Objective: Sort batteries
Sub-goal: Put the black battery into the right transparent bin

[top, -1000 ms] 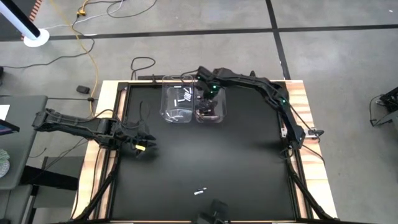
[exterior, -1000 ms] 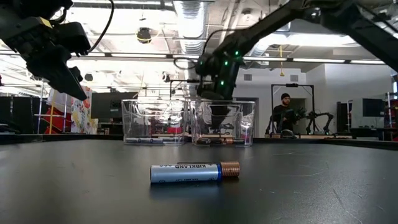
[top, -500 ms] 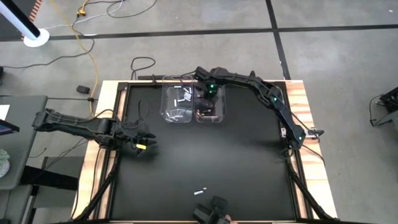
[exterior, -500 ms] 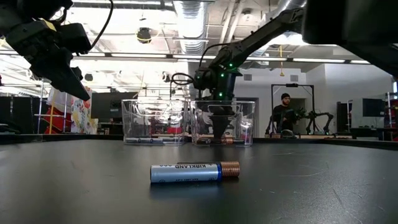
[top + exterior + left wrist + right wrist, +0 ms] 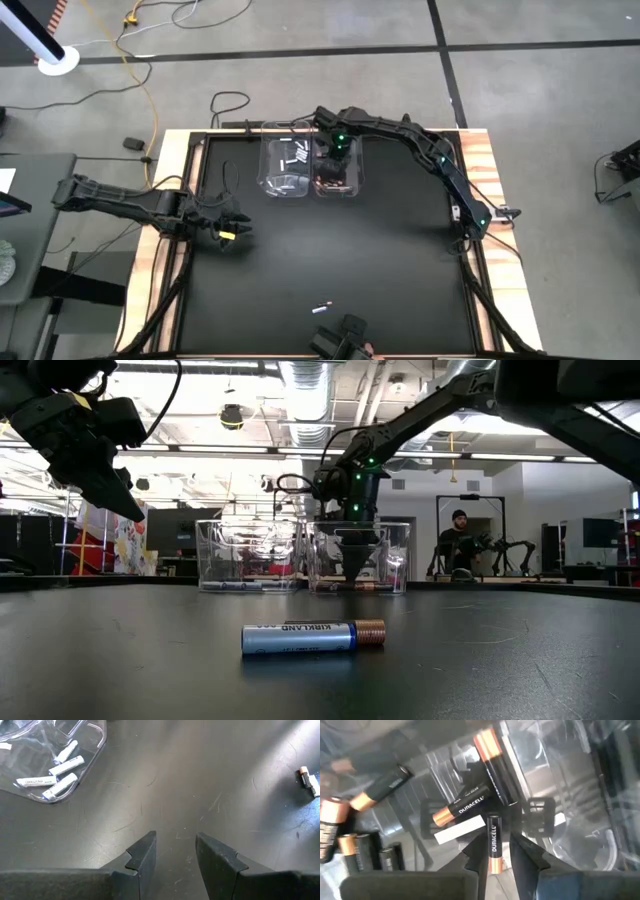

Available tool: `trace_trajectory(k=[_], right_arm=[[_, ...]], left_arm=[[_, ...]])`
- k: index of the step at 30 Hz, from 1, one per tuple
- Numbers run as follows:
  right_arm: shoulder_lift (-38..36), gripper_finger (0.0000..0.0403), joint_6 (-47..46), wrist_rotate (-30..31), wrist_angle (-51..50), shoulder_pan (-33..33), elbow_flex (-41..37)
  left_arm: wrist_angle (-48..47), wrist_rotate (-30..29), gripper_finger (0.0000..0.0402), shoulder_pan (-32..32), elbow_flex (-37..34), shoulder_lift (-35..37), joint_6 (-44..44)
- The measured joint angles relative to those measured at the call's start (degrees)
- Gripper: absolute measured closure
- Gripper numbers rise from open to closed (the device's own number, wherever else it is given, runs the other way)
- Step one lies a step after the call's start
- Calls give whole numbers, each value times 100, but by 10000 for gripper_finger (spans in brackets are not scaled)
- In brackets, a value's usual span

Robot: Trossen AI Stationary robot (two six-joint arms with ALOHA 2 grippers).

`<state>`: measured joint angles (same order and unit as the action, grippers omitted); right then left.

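We see a matt black worktop (image 5: 330, 250) with fine scratches and pale wood edging. Two bins (image 5: 300, 160) are clear glossy plastic. The batteries (image 5: 492, 847) in the right bin have smooth black wrappers and shiny copper-coloured metal ends.

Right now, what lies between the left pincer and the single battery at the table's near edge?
Nothing: in the high view only bare black table separates the left pincer from the battery.

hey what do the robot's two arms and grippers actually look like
Both arms are dark, jointed and slim. The right arm shows small green lights near its wrist; the left gripper carries a yellow mark. The fingers are black, flat-faced wedges. The right gripper has the same dark fingers.
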<state>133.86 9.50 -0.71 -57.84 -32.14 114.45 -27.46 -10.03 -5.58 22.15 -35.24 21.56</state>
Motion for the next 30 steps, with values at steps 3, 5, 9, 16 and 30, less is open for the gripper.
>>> trace_trajectory(k=[3,5,9,16,30], right_arm=[[-3,296,0,-2,-215,0,183],[-2,292,-3,0,-434,0,370],[-4,290,-218,-1,-1043,-23,828],[-13,290,-726,2,-2411,11,1766],[-1893,290,-2494,208,-2551,1332,1830]], left_arm=[[0,3,269,0,0,2,3],[0,8,269,0,0,0,5],[0,16,269,0,0,1,12],[-2,16,269,0,0,0,12],[-11,16,269,0,0,2,11]])
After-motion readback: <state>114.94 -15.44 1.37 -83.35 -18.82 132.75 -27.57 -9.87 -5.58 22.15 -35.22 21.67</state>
